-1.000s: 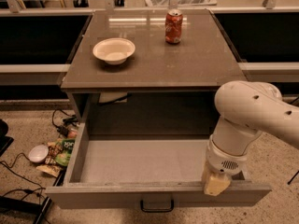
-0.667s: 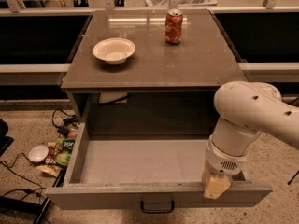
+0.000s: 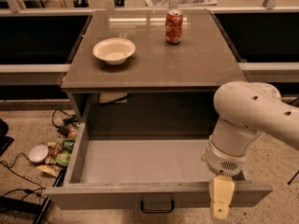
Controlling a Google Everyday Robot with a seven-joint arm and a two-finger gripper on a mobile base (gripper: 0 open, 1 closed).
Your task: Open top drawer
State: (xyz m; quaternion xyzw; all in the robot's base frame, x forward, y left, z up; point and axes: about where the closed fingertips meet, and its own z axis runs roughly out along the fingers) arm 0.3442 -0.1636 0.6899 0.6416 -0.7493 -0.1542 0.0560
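Note:
The top drawer (image 3: 140,160) stands pulled far out from under the grey cabinet top, showing a bare grey interior. Its front panel (image 3: 112,197) runs along the bottom of the view, with a small dark bail handle (image 3: 157,206) at centre. My white arm (image 3: 245,120) comes in from the right and reaches down over the drawer's front right corner. My gripper (image 3: 220,200) hangs in front of the front panel, right of the handle and apart from it.
On the cabinet top (image 3: 154,55) stand a white bowl (image 3: 114,50) at the left and a red soda can (image 3: 174,27) at the back. Snack bags (image 3: 60,150), a small white dish (image 3: 38,153) and cables lie on the floor to the left.
My gripper has opened fully at the drawer's front right; the drawer stays open as before.

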